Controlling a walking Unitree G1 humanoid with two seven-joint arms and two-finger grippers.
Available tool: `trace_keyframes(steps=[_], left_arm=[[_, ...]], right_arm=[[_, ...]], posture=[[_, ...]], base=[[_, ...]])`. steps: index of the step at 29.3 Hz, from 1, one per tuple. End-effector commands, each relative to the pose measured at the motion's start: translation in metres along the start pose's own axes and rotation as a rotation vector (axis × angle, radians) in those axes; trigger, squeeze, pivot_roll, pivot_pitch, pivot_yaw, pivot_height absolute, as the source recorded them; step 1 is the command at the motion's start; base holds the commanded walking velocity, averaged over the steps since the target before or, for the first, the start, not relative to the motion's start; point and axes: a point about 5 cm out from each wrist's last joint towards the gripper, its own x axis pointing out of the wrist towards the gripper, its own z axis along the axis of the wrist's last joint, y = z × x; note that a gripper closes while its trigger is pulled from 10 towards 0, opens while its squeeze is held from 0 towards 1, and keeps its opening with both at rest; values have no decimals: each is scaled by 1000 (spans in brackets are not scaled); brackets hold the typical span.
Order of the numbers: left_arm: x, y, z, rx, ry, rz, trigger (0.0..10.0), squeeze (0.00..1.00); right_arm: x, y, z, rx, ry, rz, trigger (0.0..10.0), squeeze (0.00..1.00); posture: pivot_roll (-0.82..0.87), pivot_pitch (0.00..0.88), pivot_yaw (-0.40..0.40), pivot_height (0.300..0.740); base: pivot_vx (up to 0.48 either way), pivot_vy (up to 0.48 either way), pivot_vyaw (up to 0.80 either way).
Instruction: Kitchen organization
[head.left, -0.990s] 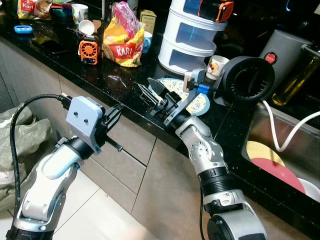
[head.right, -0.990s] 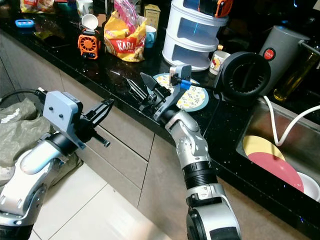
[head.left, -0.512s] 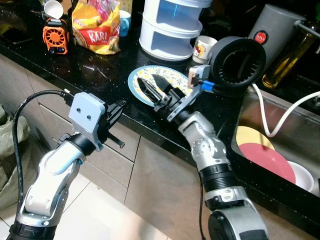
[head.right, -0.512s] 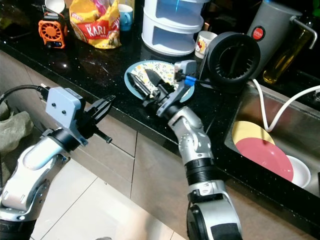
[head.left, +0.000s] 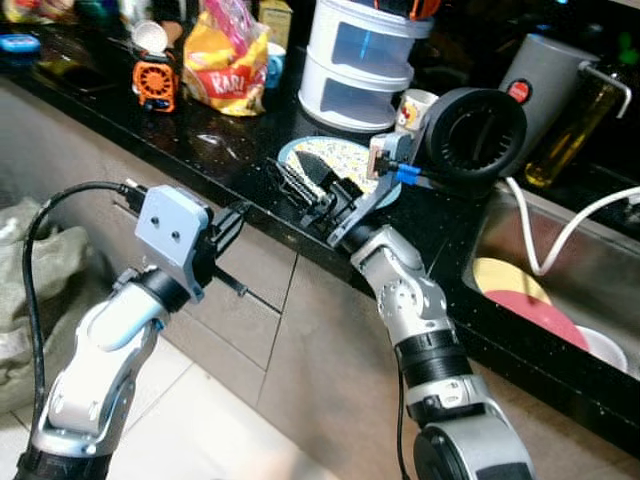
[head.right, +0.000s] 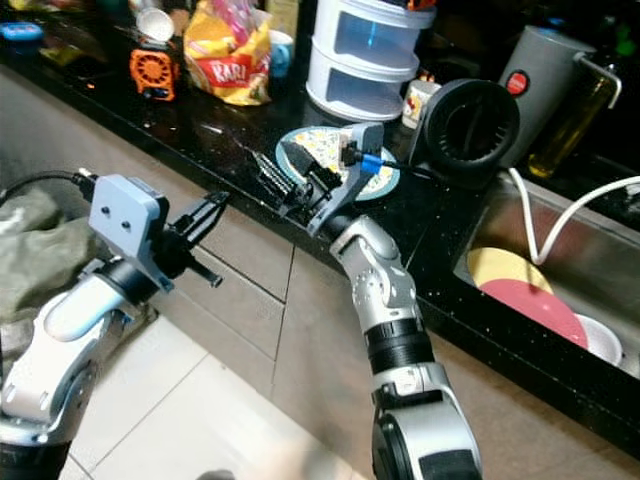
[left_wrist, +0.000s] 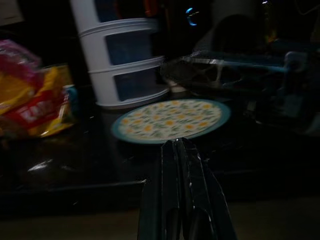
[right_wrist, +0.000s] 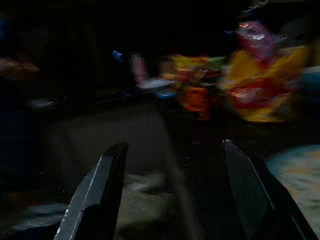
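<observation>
A round plate (head.left: 350, 160) with a yellow flower pattern and a teal rim lies flat on the black counter (head.left: 215, 150), near its front edge. My right gripper (head.left: 300, 177) hovers low over the plate's left rim. It is open, and the wrist view shows its fingers (right_wrist: 97, 192) spread wide with nothing between them. My left gripper (head.left: 238, 212) is held in front of the counter edge, left of the plate and a little above the countertop. It points toward the plate (left_wrist: 172, 119) and its fingers (left_wrist: 180, 165) are pressed together, shut on nothing.
Behind the plate stand a white three-tier container (head.left: 360, 65), a mug (head.left: 415, 108) and a black round appliance (head.left: 472, 132). A yellow snack bag (head.left: 225, 65) and an orange fan (head.left: 155, 82) sit further left. The sink (head.left: 610, 285) at right holds plates. Drawers (head.left: 255, 300) lie below the counter.
The camera has swung, so the whole scene shifted. Both grippers keep about the same places relative to the plate. The right stays open and the left stays shut.
</observation>
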Motion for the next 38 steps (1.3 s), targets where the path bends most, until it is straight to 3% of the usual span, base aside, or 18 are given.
trace_keyframes(steps=[1, 3, 6, 11, 12, 14, 16, 22, 25, 38], left_arm=[[2, -2, 0, 1, 2, -5, 10000, 0], [2, -2, 0, 2, 2, -4, 10000, 0], [0, 2, 2, 13, -1, 6, 10000, 0], [-3, 8, 6, 28, -6, 17, 10000, 0], [-6, 12, 8, 41, -8, 27, 10000, 0], [-7, 14, 9, 47, -8, 32, 10000, 0], [-10, 18, 12, 67, -9, 40, 10000, 0], [-16, 24, 18, 101, -9, 61, 10000, 0], [-19, 25, 19, 109, -6, 73, 10000, 0], [-25, 34, 26, 130, -13, 115, 10000, 0]], right_arm=[[1, -3, -1, -79, 34, -24, 10000, 0], [2, -3, -1, -102, 45, -29, 10000, 0], [6, -5, -1, -239, 106, -57, 10000, 0], [13, -5, -2, -356, 156, -80, 10000, 0], [18, -2, -2, -428, 181, -79, 10000, 0], [20, -1, -2, -466, 193, -75, 10000, 0], [27, 0, -5, -589, 241, -84, 10000, 0], [40, -1, 1, -598, 246, -110, 10000, 0], [46, -5, 7, -649, 273, -148, 10000, 0], [57, -14, 12, -718, 362, -209, 10000, 0]], posture=[[305, 0, -149, 740], [305, 0, -149, 740], [305, 0, -150, 740], [313, 0, -164, 740], [314, 0, -167, 740], [314, 0, -167, 740], [316, 0, -174, 740], [329, 9, -192, 740], [337, 11, -206, 740], [339, 8, -219, 740]], base=[[0, 0, 0], [0, 0, 0], [0, 0, 0], [0, 0, 0], [0, 0, 0], [0, 0, 0], [0, 0, 0], [0, 0, 0], [0, 0, 0], [0, 0, 0]])
